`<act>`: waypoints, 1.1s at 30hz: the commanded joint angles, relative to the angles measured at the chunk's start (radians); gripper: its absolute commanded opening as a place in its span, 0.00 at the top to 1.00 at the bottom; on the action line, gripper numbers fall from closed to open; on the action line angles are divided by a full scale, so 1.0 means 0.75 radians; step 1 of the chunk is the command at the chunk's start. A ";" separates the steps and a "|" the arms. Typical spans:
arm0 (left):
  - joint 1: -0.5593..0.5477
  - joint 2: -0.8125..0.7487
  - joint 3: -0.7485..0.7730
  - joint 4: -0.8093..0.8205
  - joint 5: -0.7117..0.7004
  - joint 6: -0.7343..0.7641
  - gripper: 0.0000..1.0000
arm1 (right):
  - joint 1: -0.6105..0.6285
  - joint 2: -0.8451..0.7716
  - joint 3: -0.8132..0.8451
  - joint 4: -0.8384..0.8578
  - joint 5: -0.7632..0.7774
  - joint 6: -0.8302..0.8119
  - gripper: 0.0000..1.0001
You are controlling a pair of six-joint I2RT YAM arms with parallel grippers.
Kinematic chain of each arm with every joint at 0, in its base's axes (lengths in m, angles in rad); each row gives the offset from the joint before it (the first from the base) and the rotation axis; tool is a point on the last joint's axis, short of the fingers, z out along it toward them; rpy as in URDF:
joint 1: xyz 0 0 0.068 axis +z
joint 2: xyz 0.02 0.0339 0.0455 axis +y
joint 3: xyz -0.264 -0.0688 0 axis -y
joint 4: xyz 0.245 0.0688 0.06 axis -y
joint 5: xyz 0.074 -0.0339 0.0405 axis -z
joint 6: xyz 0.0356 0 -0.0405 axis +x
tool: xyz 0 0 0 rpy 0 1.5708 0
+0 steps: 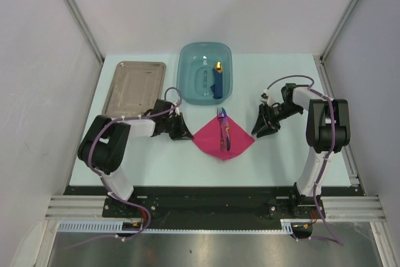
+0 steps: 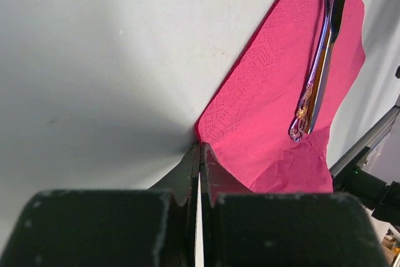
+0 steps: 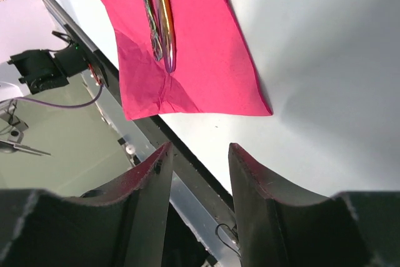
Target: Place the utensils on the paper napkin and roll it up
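The pink paper napkin (image 1: pixel 234 142) lies on the table as a diamond between my arms. The utensils (image 1: pixel 223 130), silvery with purplish handles, lie together along its middle. My left gripper (image 1: pixel 186 134) is low at the napkin's left corner. In the left wrist view its tips (image 2: pixel 200 148) are shut right at that corner of the napkin (image 2: pixel 269 98), and the utensils (image 2: pixel 322 54) lie beyond. My right gripper (image 1: pixel 259 130) is open, just off the napkin's right corner. In the right wrist view the gripper (image 3: pixel 200 149) is empty, short of the napkin (image 3: pixel 200 60) and the utensils (image 3: pixel 159 17).
A teal plastic basin (image 1: pixel 187 60) stands at the back centre with a chunky blue object with a yellow tip (image 1: pixel 217 79) inside. A grey-brown metal tray (image 1: pixel 134 85) lies at the back left. The table's front edge and black rail (image 3: pixel 181 167) run close below the napkin.
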 commanded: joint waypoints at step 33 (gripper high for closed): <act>0.107 -0.599 -0.135 -0.127 0.152 0.771 0.34 | 0.200 -0.339 -0.127 0.343 -0.121 0.175 0.57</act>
